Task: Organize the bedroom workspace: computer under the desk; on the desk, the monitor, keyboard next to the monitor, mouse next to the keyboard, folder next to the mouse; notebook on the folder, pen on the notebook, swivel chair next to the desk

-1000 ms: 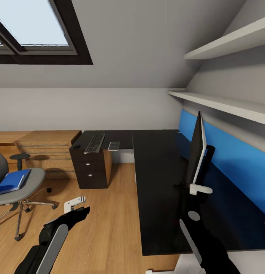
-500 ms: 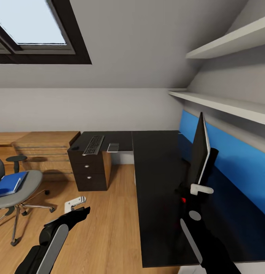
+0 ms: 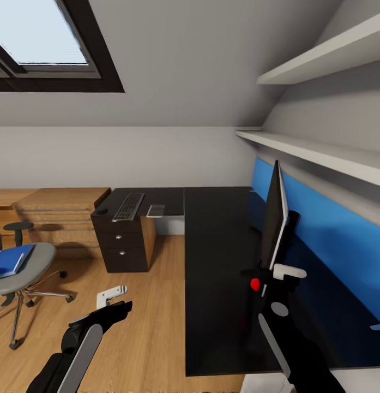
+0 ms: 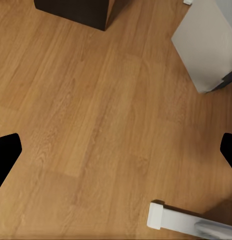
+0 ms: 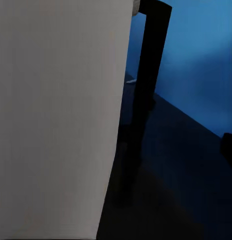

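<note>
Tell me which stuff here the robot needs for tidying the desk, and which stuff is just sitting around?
For the job: desk, monitor, keyboard, blue folder on the swivel chair, computer on the floor, and a small flat grey item beside the keyboard, too small to identify.

Just there: wooden shelf unit, wall shelves, skylight.

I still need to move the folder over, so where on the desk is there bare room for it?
The desk is bare across its wide stretch between the keyboard end and the monitor. It is crowded along the monitor, where the right claw sits.
</note>
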Tool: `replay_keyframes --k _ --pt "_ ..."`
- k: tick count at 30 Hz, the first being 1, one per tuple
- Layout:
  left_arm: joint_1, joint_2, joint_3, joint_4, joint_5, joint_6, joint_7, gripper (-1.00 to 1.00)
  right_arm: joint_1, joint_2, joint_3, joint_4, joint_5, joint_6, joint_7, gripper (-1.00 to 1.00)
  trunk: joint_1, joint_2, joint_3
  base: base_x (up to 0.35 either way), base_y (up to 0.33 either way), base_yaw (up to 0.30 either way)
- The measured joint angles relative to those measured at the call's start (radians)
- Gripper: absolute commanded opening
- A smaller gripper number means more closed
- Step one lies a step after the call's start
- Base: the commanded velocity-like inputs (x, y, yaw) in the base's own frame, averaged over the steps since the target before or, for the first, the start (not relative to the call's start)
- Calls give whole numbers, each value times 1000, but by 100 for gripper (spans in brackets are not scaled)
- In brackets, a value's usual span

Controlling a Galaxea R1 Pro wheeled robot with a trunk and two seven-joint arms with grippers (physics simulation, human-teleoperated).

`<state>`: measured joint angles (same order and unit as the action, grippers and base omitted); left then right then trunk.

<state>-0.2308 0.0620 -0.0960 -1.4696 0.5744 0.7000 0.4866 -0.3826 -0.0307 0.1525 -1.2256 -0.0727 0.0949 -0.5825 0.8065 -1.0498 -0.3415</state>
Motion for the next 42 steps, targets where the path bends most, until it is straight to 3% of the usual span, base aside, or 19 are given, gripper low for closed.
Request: replay_keyframes --k 20,42 --pt "0 1 1 -3 0 -4 -8 100 0 0 0 -2 3 0 -1 100 0 0 0 -9 -164 0" --pt "0 1 1 -3 1 -2 -5 100 0 0 4 -15 6 -9 0 100 0 0 0 -25 -16 0"
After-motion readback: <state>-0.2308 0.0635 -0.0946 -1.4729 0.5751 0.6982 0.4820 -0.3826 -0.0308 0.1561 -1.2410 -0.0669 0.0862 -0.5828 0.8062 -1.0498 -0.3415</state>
